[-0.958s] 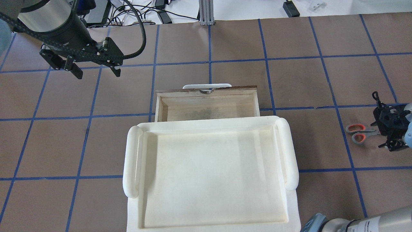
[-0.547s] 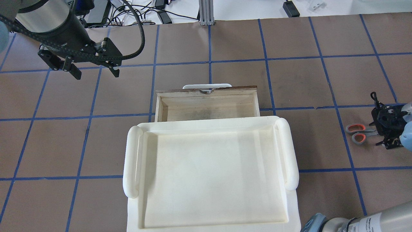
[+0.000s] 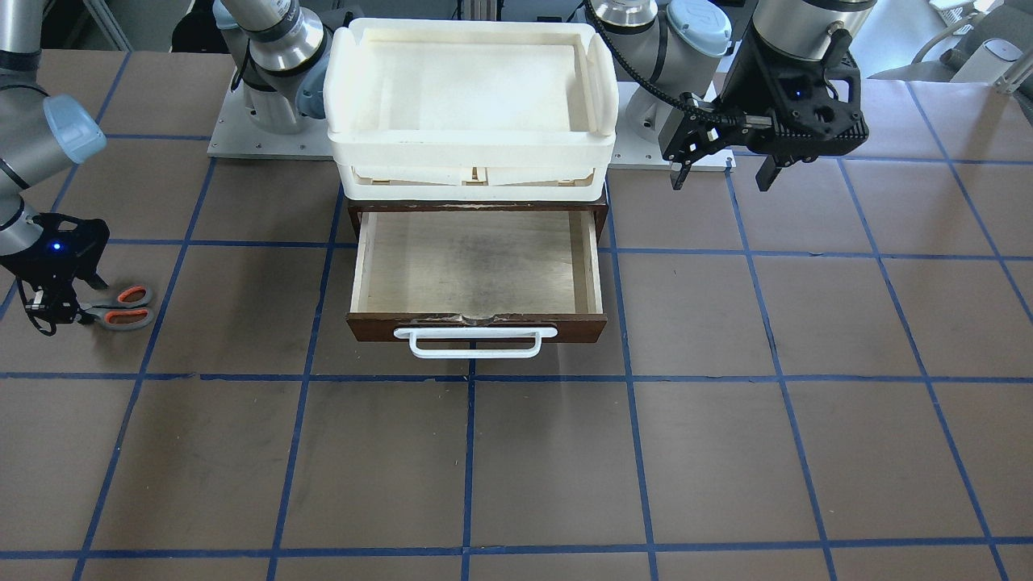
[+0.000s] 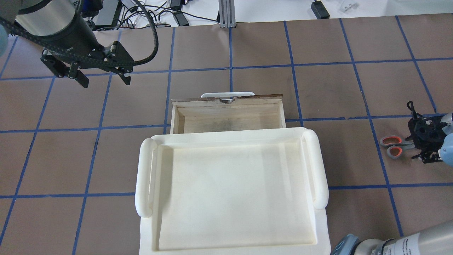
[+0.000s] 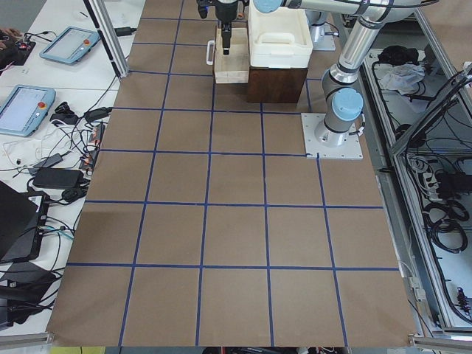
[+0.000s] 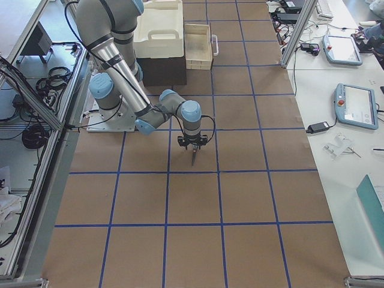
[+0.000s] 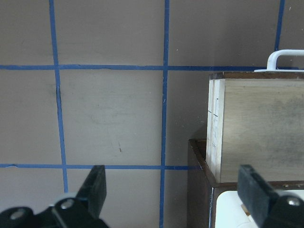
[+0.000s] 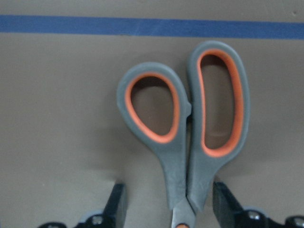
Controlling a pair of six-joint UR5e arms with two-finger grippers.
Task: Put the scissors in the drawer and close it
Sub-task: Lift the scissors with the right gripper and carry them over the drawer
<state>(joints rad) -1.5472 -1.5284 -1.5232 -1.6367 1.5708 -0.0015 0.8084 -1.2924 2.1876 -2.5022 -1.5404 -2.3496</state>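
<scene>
Two spread grippers: my right gripper (image 8: pixel 168 197) is straddling the scissors (image 8: pixel 180 166) lying well in from the desk's (image 4: pixel 336 88) right edge; my left gripper (image 4: pixel 105 83) is hovering between the open drawer (image 3: pixel 581 327) and the desk's left edge.

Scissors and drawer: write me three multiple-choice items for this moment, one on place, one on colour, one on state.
1. Where do the scissors lie?
A. in the drawer
B. on the table, under the open right gripper
C. hanging off the table's edge

2. What colour are the handles' inner loops?
A. blue
B. orange-red
C. green

3. What state is the drawer in?
A. shut
B. open, holding the scissors
C. open and empty

Key:
1 B: the right wrist view shows them flat on the brown surface, a finger on either side.
2 B: the loops show orange-red inside grey.
3 C: the front-facing view shows it pulled out with a bare floor.
</scene>
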